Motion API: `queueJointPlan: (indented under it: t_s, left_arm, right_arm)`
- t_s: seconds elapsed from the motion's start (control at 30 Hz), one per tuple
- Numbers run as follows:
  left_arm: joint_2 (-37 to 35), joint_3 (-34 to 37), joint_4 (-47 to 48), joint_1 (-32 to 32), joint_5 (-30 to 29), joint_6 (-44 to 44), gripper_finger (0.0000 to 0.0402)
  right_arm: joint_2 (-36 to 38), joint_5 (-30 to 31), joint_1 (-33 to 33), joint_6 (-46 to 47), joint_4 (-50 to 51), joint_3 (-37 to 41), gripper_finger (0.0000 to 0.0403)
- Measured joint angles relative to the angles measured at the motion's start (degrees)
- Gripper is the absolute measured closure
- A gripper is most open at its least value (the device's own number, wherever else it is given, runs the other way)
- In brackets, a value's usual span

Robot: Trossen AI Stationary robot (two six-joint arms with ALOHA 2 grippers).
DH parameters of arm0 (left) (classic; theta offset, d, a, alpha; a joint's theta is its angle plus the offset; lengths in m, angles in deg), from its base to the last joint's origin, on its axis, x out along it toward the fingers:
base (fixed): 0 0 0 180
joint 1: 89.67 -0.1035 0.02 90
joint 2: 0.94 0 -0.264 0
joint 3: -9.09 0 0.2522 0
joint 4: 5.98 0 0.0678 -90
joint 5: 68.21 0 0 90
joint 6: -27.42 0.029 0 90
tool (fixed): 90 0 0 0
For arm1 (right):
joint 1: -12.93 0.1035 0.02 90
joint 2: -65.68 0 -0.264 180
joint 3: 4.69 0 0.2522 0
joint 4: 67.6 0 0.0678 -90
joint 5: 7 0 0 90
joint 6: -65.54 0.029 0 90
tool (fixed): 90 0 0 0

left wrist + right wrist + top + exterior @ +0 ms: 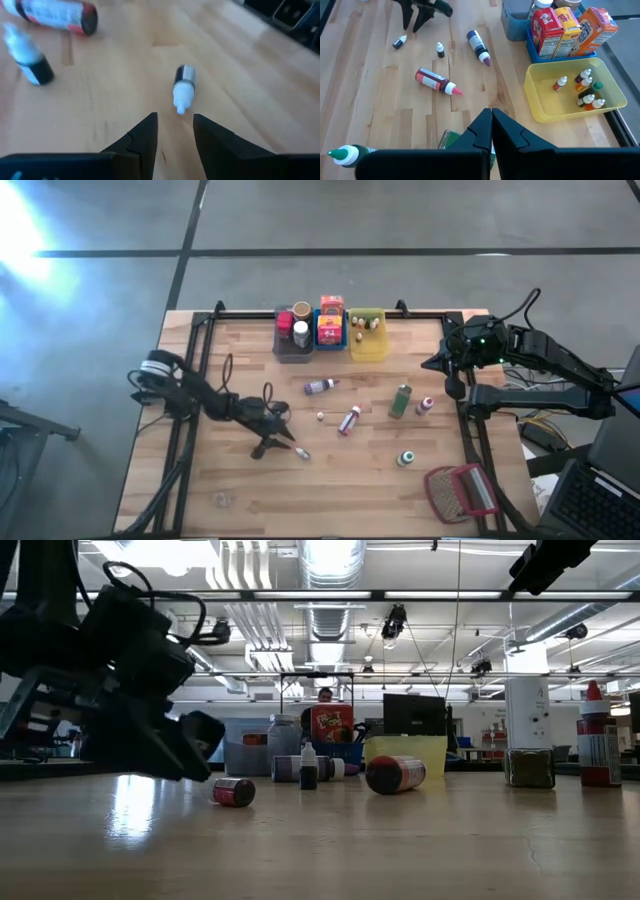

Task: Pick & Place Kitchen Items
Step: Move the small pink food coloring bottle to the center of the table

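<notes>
Your left gripper (175, 131) hangs low over the table (240, 490) with its fingers spread a little and nothing between them — the tiny white-capped bottle (183, 91) lies on its side just beyond the tips, untouched. From the yellow bin (368, 340) at the table's far edge, that bottle is well away, toward the near left. The purple bottle (321, 386) and red bottle (350, 420) lie nearer the bin, the green bottle (401, 400) just below it. Your right gripper (491, 131) waits by the table's right edge beside the bin — fingers pressed together, holding nothing.
</notes>
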Motion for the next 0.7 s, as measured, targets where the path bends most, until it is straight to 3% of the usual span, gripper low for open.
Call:
queueJointPlan:
  t_s: [0.27,0.7]
  left_arm:
    - [6.6,-3.9,-1.0,2.2,-0.7,0.8,0.0271]
    - [6.8,-5.5,1.4,3.8,-2.7,0.6,0.0271]
  right_arm:
    - [0.0,0.0,0.0,0.0,0.0,0.0,0.0394]
    - [0.0,0.0,0.0,0.0,0.0,0.0,0.0394]
